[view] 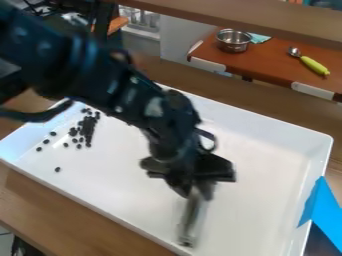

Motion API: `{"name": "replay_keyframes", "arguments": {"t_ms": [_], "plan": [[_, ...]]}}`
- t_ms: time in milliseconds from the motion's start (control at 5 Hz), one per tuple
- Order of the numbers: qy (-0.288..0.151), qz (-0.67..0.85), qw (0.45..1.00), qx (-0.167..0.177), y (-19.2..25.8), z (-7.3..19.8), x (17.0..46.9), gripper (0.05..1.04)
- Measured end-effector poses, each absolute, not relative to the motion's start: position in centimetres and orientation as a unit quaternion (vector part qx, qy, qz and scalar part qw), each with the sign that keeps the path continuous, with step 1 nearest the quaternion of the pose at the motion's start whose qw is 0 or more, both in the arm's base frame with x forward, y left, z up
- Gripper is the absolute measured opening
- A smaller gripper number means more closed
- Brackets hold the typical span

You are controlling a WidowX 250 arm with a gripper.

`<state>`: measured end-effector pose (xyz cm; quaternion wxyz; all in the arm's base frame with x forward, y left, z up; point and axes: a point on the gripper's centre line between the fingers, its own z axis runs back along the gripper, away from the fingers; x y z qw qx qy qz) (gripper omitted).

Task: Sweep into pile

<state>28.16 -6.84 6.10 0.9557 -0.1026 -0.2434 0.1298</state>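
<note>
Gripper (pixel 194 191) clenched on a blurred grey tool (pixel 190 220) at the near side of the tray (pixel 260 165). Black beans (pixel 87 131) loosely clustered at tray's left end. Risk: tool held too high may skip strays; excess speed may scatter them.

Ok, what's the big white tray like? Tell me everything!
The tray is a white rectangle with raised walls, and looks like smooth plastic. It lies flat on the brown table. Small black pieces sit inside near its left end, some bunched, some scattered. Something blue overlaps its right wall. The gripper hangs over it; I can't tell whether anything there touches it.
</note>
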Motion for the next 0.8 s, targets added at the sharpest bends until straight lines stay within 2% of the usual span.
{"name": "replay_keyframes", "arguments": {"t_ms": [400,800], "plan": [[-0.261,0.117,0.954,-0.088,-0.3,6.0,27.2,0.329],[-0.282,0.098,0.953,-0.056,5.2,6.0,26.3,0.329]]}}
